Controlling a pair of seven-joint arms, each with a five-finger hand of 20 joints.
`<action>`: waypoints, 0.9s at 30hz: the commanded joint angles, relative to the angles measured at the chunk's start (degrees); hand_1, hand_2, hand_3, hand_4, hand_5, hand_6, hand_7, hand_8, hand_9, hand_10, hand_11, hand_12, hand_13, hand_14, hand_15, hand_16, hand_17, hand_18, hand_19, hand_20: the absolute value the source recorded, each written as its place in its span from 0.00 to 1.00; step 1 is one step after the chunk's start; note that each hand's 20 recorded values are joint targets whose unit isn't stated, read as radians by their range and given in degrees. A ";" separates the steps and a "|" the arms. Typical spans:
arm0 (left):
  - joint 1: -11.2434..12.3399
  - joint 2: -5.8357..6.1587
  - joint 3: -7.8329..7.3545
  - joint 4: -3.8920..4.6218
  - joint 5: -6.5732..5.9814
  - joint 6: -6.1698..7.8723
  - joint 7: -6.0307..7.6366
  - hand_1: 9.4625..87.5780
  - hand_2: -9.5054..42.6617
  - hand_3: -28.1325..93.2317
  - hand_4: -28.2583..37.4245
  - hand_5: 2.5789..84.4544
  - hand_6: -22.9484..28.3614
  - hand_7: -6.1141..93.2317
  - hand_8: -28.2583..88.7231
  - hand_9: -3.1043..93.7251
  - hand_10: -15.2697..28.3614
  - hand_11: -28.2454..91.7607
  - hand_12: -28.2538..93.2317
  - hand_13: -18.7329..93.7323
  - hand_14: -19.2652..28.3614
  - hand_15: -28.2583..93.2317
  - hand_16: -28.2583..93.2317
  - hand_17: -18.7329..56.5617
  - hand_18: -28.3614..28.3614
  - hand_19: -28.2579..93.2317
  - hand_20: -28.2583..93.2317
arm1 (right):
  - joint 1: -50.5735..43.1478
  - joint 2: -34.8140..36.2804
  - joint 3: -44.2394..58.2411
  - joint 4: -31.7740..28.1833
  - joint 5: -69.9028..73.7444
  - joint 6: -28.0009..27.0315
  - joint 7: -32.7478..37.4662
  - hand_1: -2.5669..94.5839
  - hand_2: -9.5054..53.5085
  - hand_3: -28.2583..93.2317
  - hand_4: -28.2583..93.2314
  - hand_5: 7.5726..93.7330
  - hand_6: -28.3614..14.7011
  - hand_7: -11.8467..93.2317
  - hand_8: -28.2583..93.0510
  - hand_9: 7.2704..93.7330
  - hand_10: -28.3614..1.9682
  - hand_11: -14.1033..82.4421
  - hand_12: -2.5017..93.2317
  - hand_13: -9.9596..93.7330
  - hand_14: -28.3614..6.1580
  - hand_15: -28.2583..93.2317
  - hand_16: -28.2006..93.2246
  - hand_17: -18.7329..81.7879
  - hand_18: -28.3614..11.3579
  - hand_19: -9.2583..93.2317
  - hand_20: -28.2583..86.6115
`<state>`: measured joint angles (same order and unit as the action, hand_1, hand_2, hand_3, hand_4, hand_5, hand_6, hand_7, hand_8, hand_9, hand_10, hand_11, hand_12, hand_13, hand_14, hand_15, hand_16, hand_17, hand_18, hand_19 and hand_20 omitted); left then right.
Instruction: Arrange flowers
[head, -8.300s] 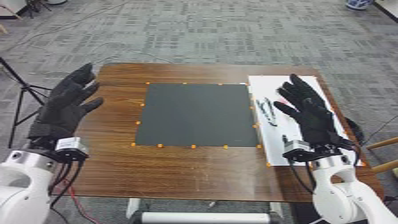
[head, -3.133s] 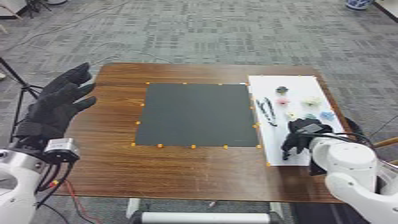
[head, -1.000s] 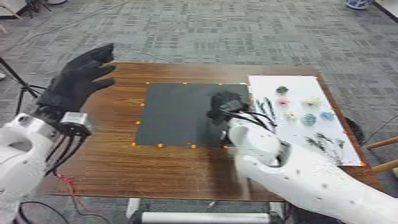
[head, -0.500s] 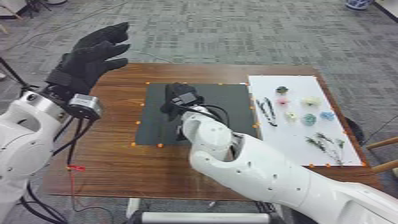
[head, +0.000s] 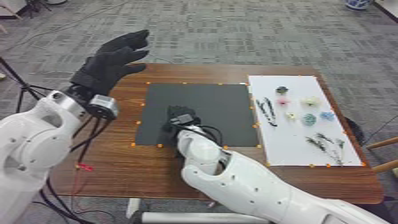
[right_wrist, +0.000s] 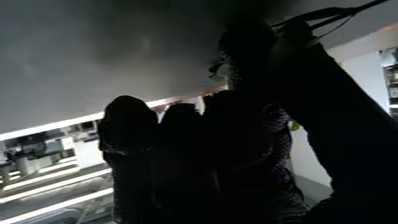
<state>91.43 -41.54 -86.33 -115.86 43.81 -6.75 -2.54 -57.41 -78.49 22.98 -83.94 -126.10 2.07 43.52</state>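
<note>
Over the dark mat (head: 200, 135), in the head view, the right hand (head: 180, 114) is low and left of centre. In the right wrist view the right hand (right_wrist: 187, 160) has its thumb and a finger closed on a thin dark sprig (right_wrist: 338, 19); its lower part is hidden by the glove. The left hand (head: 108, 67) is raised above the table's far left side with fingers spread. On the white board lie a dark flower (head: 282, 90), a pink flower (head: 283, 101), a cream flower (head: 311, 101), a blue flower (head: 327, 116), a teal flower (head: 309, 119) and leafy sprigs (head: 327, 145).
The white board (head: 293, 150) lies at the table's right side. Long black twigs (head: 267, 111) and a small yellow flower (head: 290, 116) are at its left part. Orange markers edge the mat. The right forearm crosses the table's front edge.
The right hand has gone from the white board to the mat, moved left across it, then come slightly nearer. The left hand has shifted farther out and to the right.
</note>
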 joint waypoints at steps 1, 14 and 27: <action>-2.10 -1.24 0.89 0.51 -0.13 -1.57 -0.48 0.22 0.00 0.79 0.02 0.22 0.47 0.22 0.18 0.18 0.55 0.34 0.41 0.21 0.65 0.50 0.22 0.08 0.85 0.55 0.31 | 0.35 -1.87 0.22 -0.02 -1.25 -0.69 1.00 0.42 0.00 0.96 0.14 0.82 0.66 0.56 0.43 0.91 0.75 0.80 0.61 0.89 0.68 0.94 0.63 0.65 0.16 1.00 0.70; -3.51 -1.86 2.31 1.28 -0.19 -2.63 -0.76 0.22 0.00 0.79 0.02 0.22 0.47 0.22 0.18 0.18 0.55 0.34 0.41 0.21 0.65 0.50 0.22 0.08 0.84 0.55 0.31 | -0.54 -2.73 -0.76 -0.07 -1.82 2.14 1.58 0.42 0.00 0.96 0.13 0.83 0.66 0.55 0.43 0.91 0.75 0.80 0.61 0.90 0.67 0.94 0.63 0.65 0.16 1.00 0.70; -6.47 -2.30 4.86 2.77 -0.36 -3.89 -1.35 0.22 0.00 0.79 0.02 0.22 0.47 0.22 0.18 0.18 0.55 0.34 0.41 0.21 0.65 0.50 0.22 0.08 0.84 0.55 0.31 | 0.38 -3.93 -2.48 0.53 -0.62 5.05 3.86 0.42 0.00 0.96 0.13 0.83 0.66 0.55 0.43 0.91 0.75 0.80 0.61 0.90 0.67 0.94 0.63 0.65 0.16 1.00 0.71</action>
<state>86.81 -43.03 -82.36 -113.76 43.77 -9.42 -3.07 -57.81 -80.96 21.31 -83.71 -126.81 5.16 45.96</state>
